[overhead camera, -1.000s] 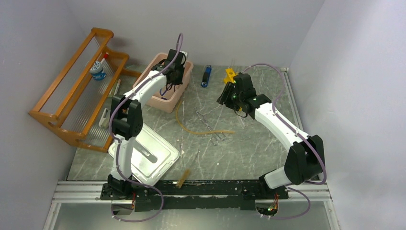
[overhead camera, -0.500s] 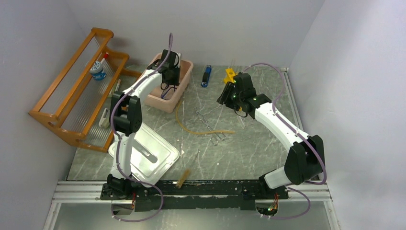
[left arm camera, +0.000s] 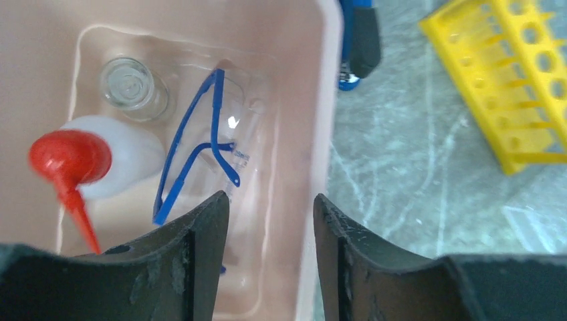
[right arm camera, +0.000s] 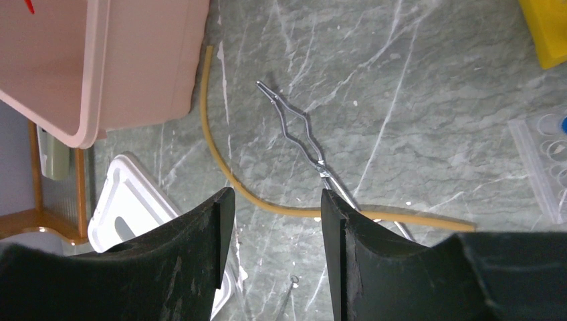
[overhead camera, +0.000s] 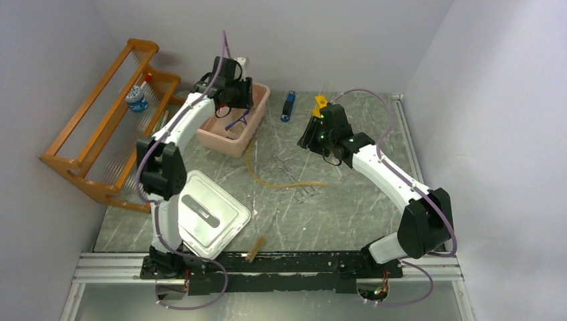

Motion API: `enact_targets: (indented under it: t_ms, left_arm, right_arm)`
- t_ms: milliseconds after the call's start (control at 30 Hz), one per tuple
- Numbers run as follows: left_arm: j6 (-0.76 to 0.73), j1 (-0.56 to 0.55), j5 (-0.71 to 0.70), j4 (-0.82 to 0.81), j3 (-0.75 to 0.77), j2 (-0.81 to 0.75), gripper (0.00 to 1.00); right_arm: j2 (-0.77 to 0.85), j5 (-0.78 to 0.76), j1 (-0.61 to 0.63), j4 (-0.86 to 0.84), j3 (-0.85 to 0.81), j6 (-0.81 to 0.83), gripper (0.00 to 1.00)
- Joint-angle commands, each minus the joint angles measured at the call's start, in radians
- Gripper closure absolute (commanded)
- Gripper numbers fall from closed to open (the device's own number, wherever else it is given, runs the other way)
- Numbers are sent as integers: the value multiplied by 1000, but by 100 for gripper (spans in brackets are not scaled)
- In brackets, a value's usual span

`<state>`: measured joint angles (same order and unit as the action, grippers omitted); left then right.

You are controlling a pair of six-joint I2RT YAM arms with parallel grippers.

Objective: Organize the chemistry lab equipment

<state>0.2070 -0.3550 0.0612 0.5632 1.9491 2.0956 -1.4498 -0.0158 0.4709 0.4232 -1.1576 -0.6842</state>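
Grey-green marbled table point(overhead camera: 348, 214), pale streaks all over, boxed in by plain pale lilac walls point(overhead camera: 60, 40). An aluminium rail point(overhead camera: 107, 264) runs along the edge where the arms are bolted.

Left hand point(left arm camera: 271, 200): fingers apart, holding nothing, hanging over the pink tub point(left arm camera: 327, 100) at its right wall.
- Under that hand, inside the tub: white squeeze bottle point(left arm camera: 127, 160) with a red cap, and a small clear jar point(left arm camera: 130, 83) just beyond it.
- Blue-armed clear glasses point(left arm camera: 215, 107) lie between the bottle and that wall.
- Outside the wall, beyond the hand's right finger: blue tool point(left arm camera: 361, 33) on the table, yellow holed rack point(left arm camera: 515, 73) further right.

Right hand point(right arm camera: 277, 194): fingers apart, empty, above bare table.
- Directly below it the tan rubber hose point(right arm camera: 220, 160) curves across. Thin metal tongs point(right arm camera: 294, 130) meet the hose near the right fingertip.
- Grey-white lid point(right arm camera: 134, 200) lies flat on the table off that hand's left finger.

Wooden rack point(overhead camera: 100, 134) sits against the left wall, well apart from both hands.
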Motion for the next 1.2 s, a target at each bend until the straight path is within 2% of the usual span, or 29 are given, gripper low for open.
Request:
enact_targets:
  t_ms: [0, 133, 300, 567, 800, 1167]
  left_arm:
    - [7, 5, 90, -44, -96, -206, 45]
    - [17, 1, 153, -74, -253, -358, 42]
    - [29, -11, 151, -95, -474, -550, 41]
    - [42, -19, 172, -67, -717, -807, 40]
    - [67, -19, 202, -5, -878, -967, 40]
    - [75, -21, 205, 34, -1004, -1083, 40]
  right_arm:
    - [17, -15, 37, -10, 15, -11, 46]
    - [0, -9, 86, -14, 45, -17, 46]
    - [-22, -7, 180, 20, 70, -52, 46]
    - [-29, 6, 382, 5, 189, -244, 50]
    - [-104, -23, 519, 46, 254, -427, 55]
    - [-225, -55, 571, 15, 227, -543, 62]
